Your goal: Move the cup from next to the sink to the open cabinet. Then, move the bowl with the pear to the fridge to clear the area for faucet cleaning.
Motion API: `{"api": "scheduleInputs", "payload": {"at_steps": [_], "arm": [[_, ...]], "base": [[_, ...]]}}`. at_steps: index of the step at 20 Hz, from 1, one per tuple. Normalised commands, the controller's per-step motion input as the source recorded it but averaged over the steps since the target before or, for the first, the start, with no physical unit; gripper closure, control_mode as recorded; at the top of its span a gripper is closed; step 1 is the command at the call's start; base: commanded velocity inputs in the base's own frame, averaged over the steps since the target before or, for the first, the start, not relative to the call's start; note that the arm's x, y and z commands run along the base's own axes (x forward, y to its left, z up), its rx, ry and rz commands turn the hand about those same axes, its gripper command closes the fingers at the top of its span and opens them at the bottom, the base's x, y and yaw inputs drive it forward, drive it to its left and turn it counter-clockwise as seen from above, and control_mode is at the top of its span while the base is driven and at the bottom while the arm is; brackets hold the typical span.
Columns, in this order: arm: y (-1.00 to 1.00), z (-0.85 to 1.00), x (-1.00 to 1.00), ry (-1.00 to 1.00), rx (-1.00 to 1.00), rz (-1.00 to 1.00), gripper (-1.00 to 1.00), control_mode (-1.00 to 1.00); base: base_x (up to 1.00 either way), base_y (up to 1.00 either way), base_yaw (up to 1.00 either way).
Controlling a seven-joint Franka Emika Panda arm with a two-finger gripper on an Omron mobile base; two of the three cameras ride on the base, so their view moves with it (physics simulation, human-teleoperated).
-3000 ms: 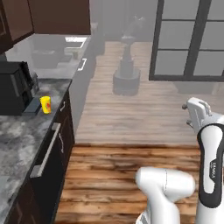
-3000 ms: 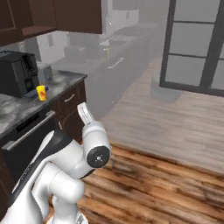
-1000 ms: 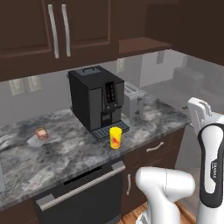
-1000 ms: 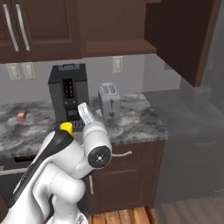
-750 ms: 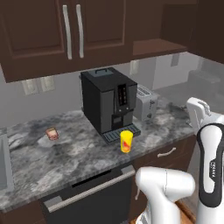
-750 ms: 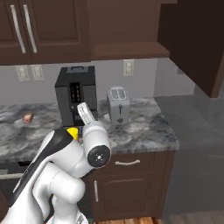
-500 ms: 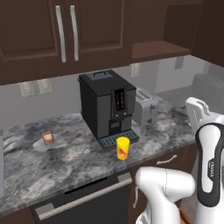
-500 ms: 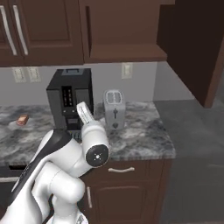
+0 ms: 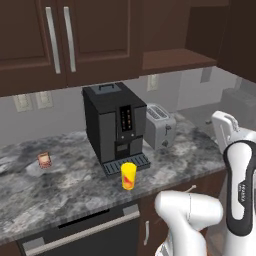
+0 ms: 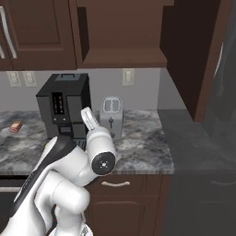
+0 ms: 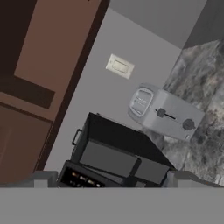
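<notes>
One yellow cup [image 9: 128,175] sits just in front of the coffee machine [image 9: 114,127]; the hand [image 11: 107,183] is open, empty; a clumsy reach could tip it.

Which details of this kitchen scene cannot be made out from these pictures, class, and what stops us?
- Cup: in the right base view, hidden behind the robot's arm.
- Small packet: label too small to read in the left base view.
- Coffee machine: its lower part cut off by the bottom of the hand view.
- Open cabinet: its top cut by the right base view's upper edge.
</notes>
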Motion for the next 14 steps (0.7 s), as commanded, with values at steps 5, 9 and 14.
{"api": "scheduleInputs", "payload": {"at_steps": [5,9,14], "arm": [[0.0,0.0,0.0,0.0,0.0,0.0,-1.0,1.0],[0.02,0.0,0.54,0.5,0.0,0.01,-1.0,-1.0],[0.0,-0.17,0.62,0.87,0.04,0.04,-1.0,-1.0]], "base": [[0.35,0.06,0.0],[0.17,0.03,0.0],[0.0,0.0,0.0]]}}
